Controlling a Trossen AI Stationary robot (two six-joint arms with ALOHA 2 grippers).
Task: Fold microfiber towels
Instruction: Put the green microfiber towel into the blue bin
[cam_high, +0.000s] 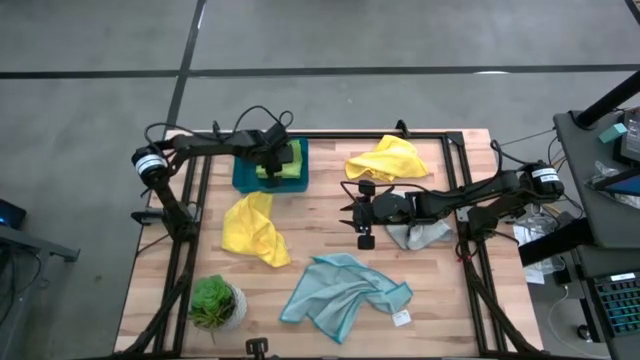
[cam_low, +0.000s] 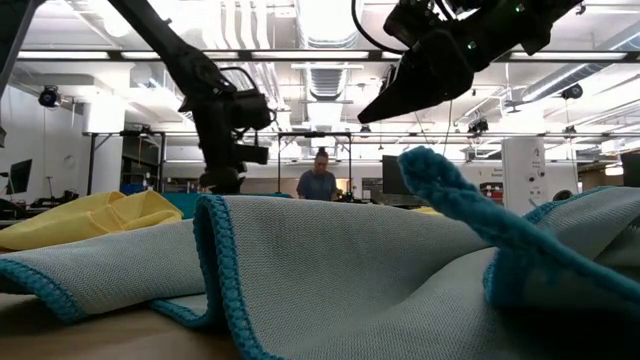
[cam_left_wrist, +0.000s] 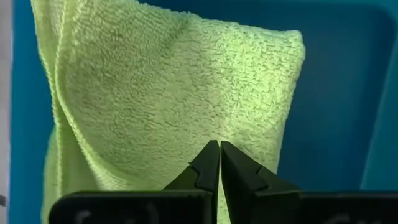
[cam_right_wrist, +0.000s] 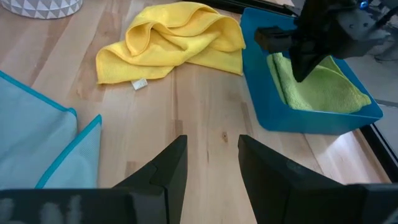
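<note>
A folded lime green towel (cam_high: 288, 165) lies in the teal tray (cam_high: 243, 178) at the far left. My left gripper (cam_left_wrist: 219, 144) is shut, and its tips stand on the towel's top. My right gripper (cam_right_wrist: 212, 155) hangs open above the bare wood at mid-table, holding nothing. One yellow towel (cam_high: 255, 228) lies crumpled at the left, and another yellow towel (cam_high: 385, 160) at the far middle. A light blue towel (cam_high: 345, 290) lies rumpled near the front edge. A pale grey towel (cam_high: 420, 235) is partly hidden under my right arm. My left gripper meets the lime green towel's top face (cam_left_wrist: 214, 127) with its shut fingertips, slanting down from above. No cloth shows between the fingers. The towel lies folded and flat in the tray. Whether the tips press into it or only touch it, I cannot tell.
A small potted plant (cam_high: 215, 303) stands at the near left corner. Bare wood (cam_right_wrist: 205, 112) lies between the tray, the yellow towels and the blue towel. A black frame runs along the table's edges. A person stands far off in the room behind.
</note>
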